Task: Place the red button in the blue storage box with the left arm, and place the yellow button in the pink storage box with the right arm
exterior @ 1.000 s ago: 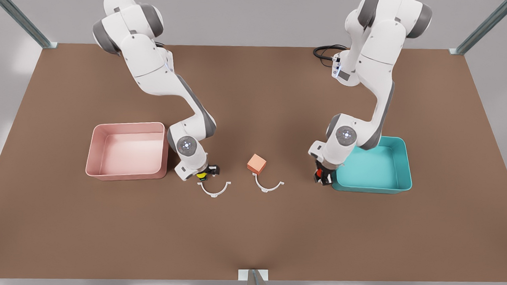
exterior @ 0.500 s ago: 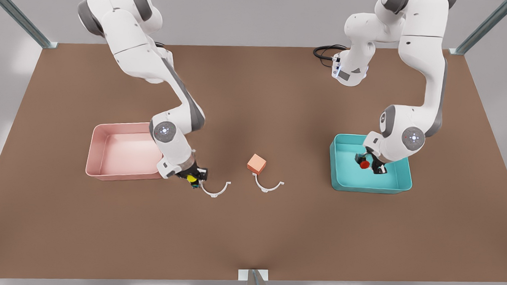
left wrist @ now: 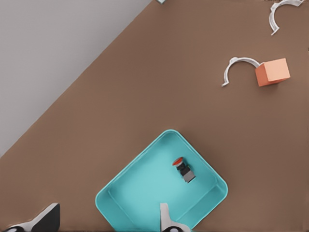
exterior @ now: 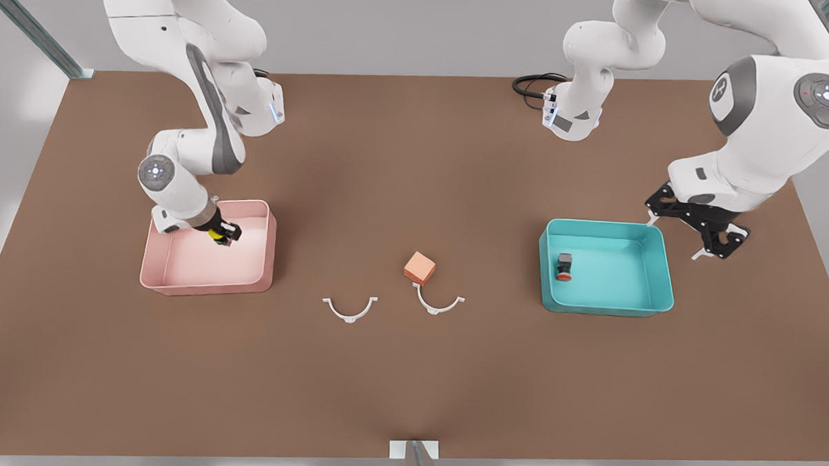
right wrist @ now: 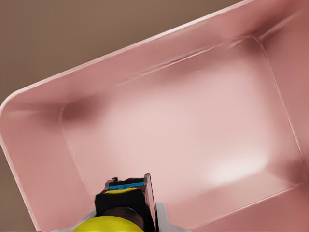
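Red is now showing on the floor of the blue storage box (exterior: 661,269): the red button (exterior: 564,267) is lying on its side near the wall toward the front view's left, no longer carried as it was half a second ago. The left gripper (exterior: 697,232), fingers spread and empty, is pulling up and away past the box's far corner on the front view's right, so that half of the task looks done. On the other side, the right gripper (exterior: 220,234) has swung from the bare table (exterior: 410,371) beside the white clips to a spot over the pink storage box (exterior: 153,265), and it is hanging there still clenched on the yellow button (exterior: 215,236), whose cap (right wrist: 108,224) is peeking out above the pink floor in the right wrist view. Judging by this, only the release is left. Between the boxes, the orange cube (exterior: 419,267) is sitting untouched.
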Robot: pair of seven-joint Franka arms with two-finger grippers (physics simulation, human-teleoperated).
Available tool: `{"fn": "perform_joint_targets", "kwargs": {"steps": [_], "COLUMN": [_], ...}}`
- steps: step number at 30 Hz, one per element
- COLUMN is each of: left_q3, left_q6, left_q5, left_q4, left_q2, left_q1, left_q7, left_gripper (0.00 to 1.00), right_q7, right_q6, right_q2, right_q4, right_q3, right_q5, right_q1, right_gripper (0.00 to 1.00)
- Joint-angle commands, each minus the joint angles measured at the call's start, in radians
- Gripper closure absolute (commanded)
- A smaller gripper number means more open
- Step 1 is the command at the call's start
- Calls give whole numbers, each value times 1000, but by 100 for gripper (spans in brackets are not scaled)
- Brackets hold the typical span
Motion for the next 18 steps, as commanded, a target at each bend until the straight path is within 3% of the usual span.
{"fn": "perform_joint_targets", "kwargs": {"steps": [1, 6, 7, 8, 9, 11, 18], "left_q3": [-1, -1, -1, -1, -1, -1, -1], "left_q6": [-110, -110, -110, -110, -110, -110, -110], "left_q5": [4, 4, 4, 4, 4, 4, 2], "left_q4": [10, 23, 23, 23, 23, 25, 25], "left_q2": [8, 19, 19, 19, 19, 19, 22], "left_q1": [-10, -11, -11, -16, -16, -16, -23], "left_q7": [-785, -785, -785, -785, -785, -785, -787], "left_gripper": [0, 0, 0, 0, 0, 0, 0], "right_q7": [-182, -181, -179, -189, -210, -235, -314], "right_q6": [86, 106, 75, -57, -360, -698, -845], "right_q2": [43, 89, 84, 84, 91, 71, 34], "right_q4": [4, 24, 84, 243, 519, 903, 914], "right_q3": [1, 1, 1, 1, 1, 1, 21], "right_q5": [-11, -11, -13, -13, -11, -10, -8], "right_q1": [6, 4, 4, 6, 12, 7, 9], "right_gripper": [42, 18, 3, 0, 0, 0, 0]}}
